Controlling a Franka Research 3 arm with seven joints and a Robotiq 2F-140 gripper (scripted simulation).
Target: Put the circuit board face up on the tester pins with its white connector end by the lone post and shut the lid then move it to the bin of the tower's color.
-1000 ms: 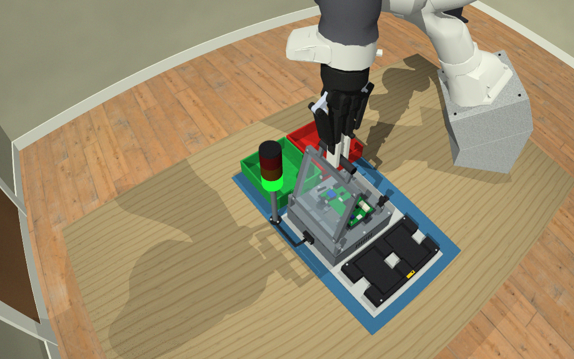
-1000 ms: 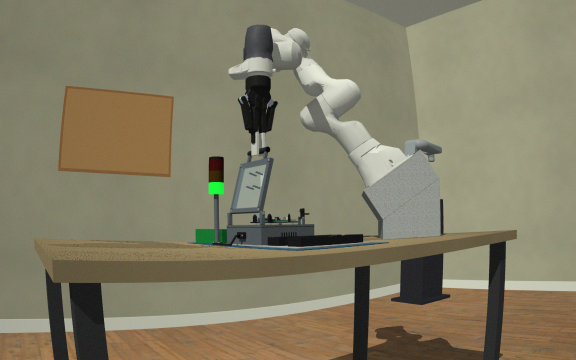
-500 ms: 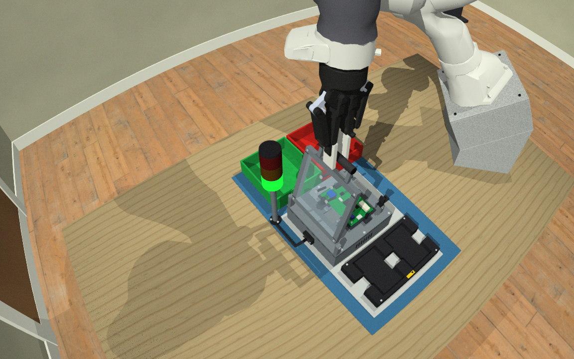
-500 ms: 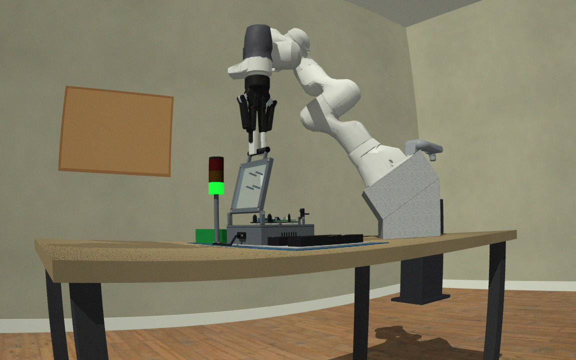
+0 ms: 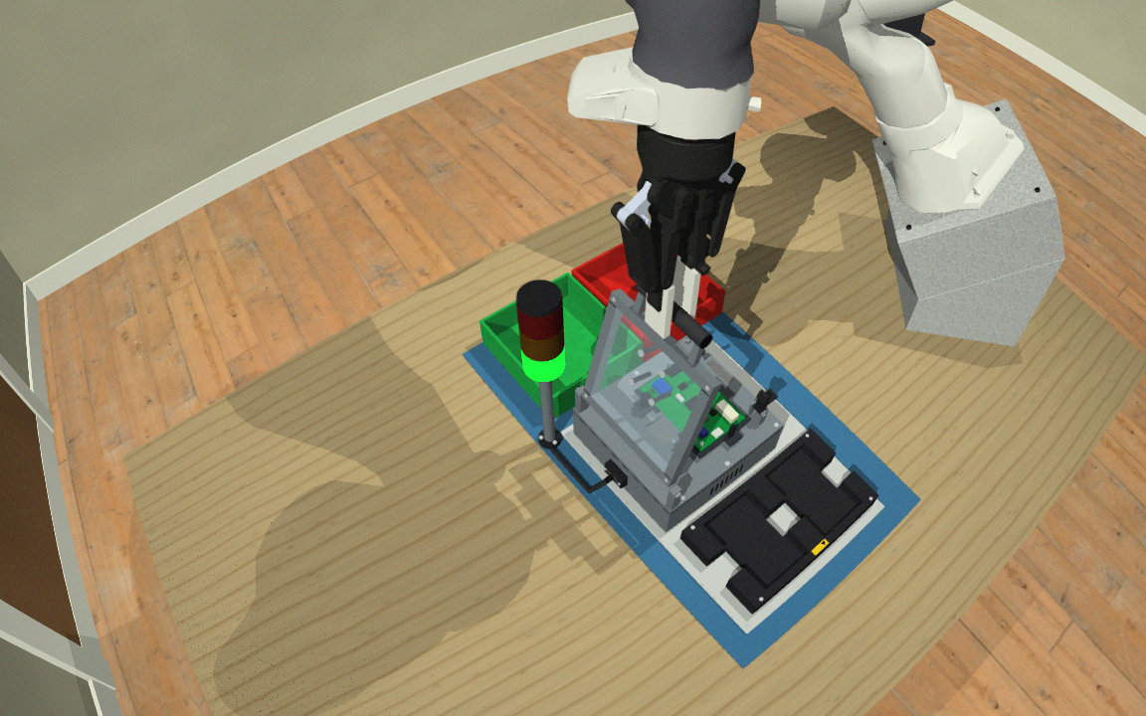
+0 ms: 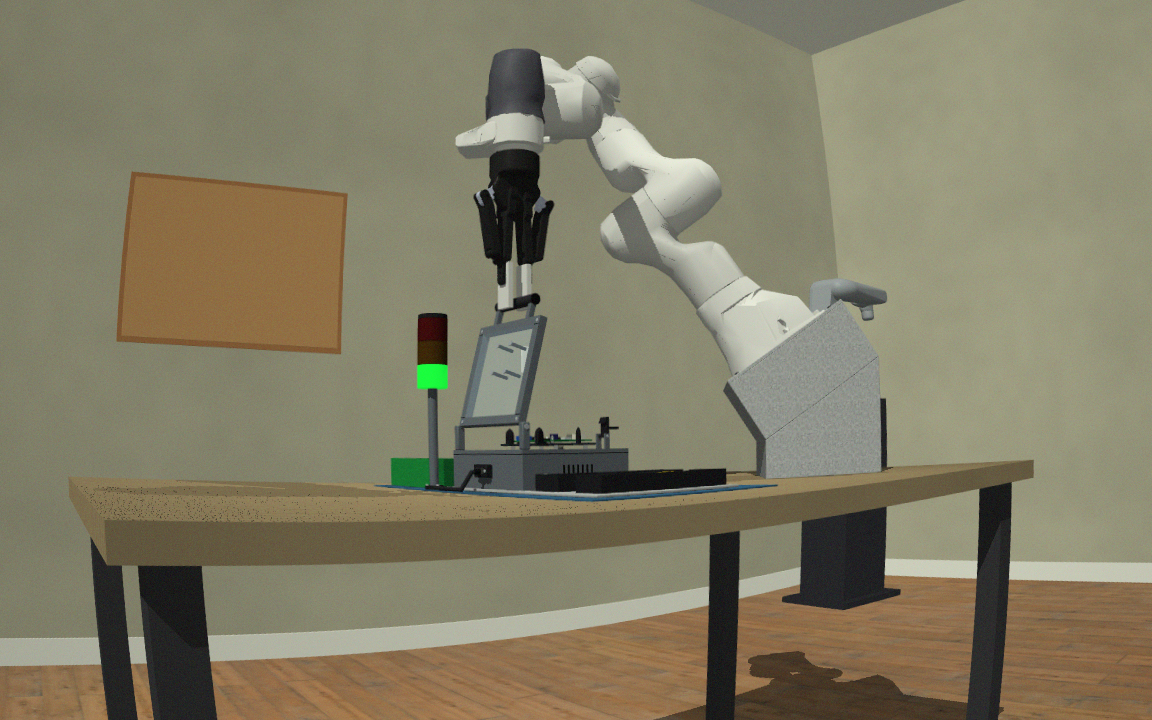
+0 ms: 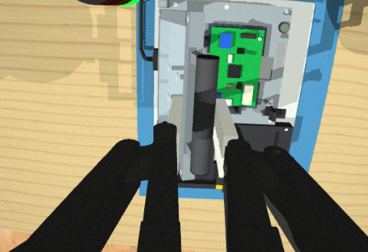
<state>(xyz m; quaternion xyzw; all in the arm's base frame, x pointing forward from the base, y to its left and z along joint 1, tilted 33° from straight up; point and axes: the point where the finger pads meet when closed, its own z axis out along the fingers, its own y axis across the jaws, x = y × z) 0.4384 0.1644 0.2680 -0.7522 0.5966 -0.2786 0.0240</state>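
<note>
The green circuit board (image 5: 692,405) lies face up in the grey tester (image 5: 649,445), its white connector end toward the tray side; it also shows in the wrist view (image 7: 236,65). The tester's clear lid (image 5: 626,347) (image 6: 504,367) stands raised, near upright. My gripper (image 5: 674,311) is high above the tester, its fingers on either side of the lid's dark handle (image 7: 205,109). In the wrist view the gripper (image 7: 202,135) is slightly open, with gaps to the handle. The signal tower (image 5: 541,333) shows green (image 6: 432,376).
The green bin (image 5: 505,333) and the red bin (image 5: 613,271) stand side by side behind the tester. The black tray (image 5: 777,525) lies in front, both pockets without a board. The latch hook (image 5: 768,396) stands on the tester's right edge.
</note>
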